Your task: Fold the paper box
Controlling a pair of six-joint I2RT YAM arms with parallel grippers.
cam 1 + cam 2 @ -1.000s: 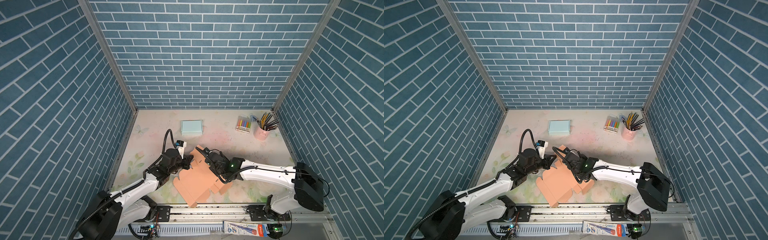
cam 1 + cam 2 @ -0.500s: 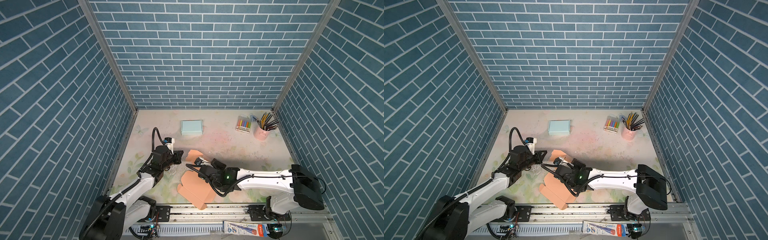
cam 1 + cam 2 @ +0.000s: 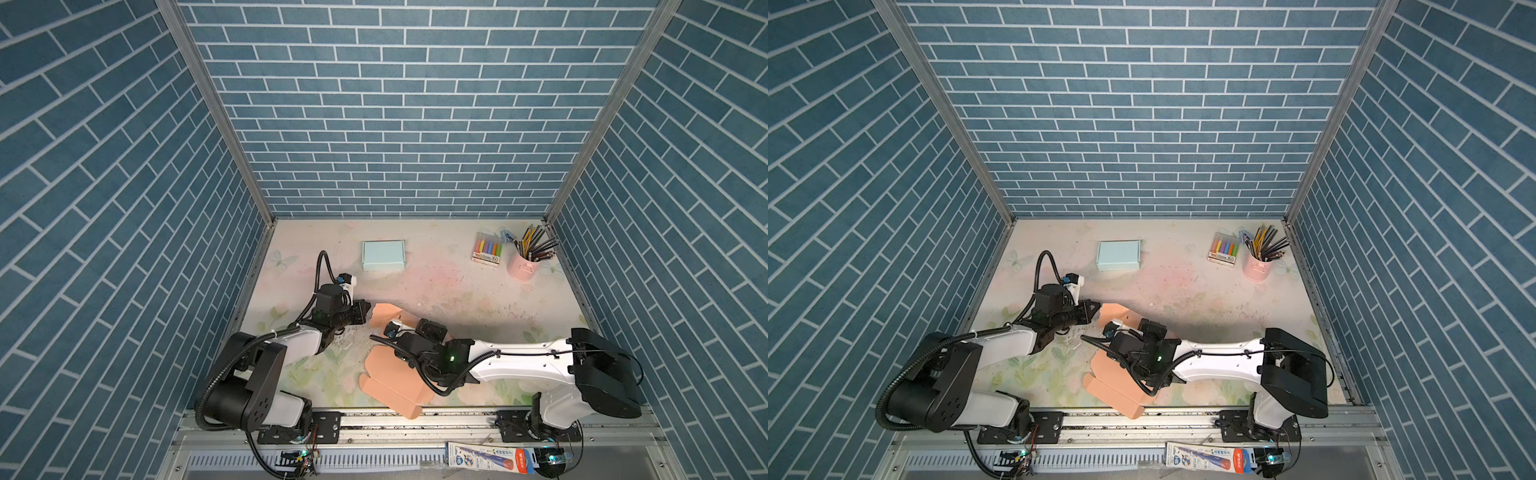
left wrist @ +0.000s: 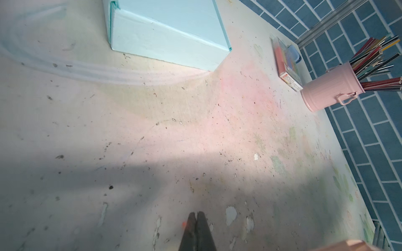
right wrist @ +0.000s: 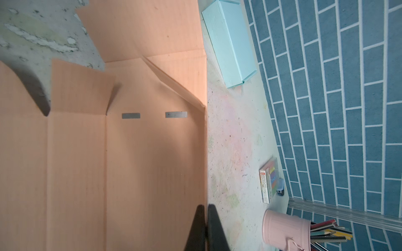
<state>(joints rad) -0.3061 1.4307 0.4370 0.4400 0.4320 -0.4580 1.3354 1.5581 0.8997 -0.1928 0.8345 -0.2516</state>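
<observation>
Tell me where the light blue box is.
In both top views the light blue box lies near the back wall, left of centre, beyond the left hand, with the marker pack off to its right.

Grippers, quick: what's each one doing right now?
Left gripper: closed, holding nothing.
Right gripper: closed, pinching the paper box by its raised edge.

**Blue brick booth, pale floral floor**

3 walls of blue brick-patterned panel (image 3: 395, 124) enclose the space, joined at the back by 2 slanting aluminium corner posts (image 3: 220, 116). The worn, pale tabletop with faded floral print (image 3: 457, 286) is speckled with dark flecks. Soft shadows fall near the front metal rail (image 3: 457, 424).
</observation>
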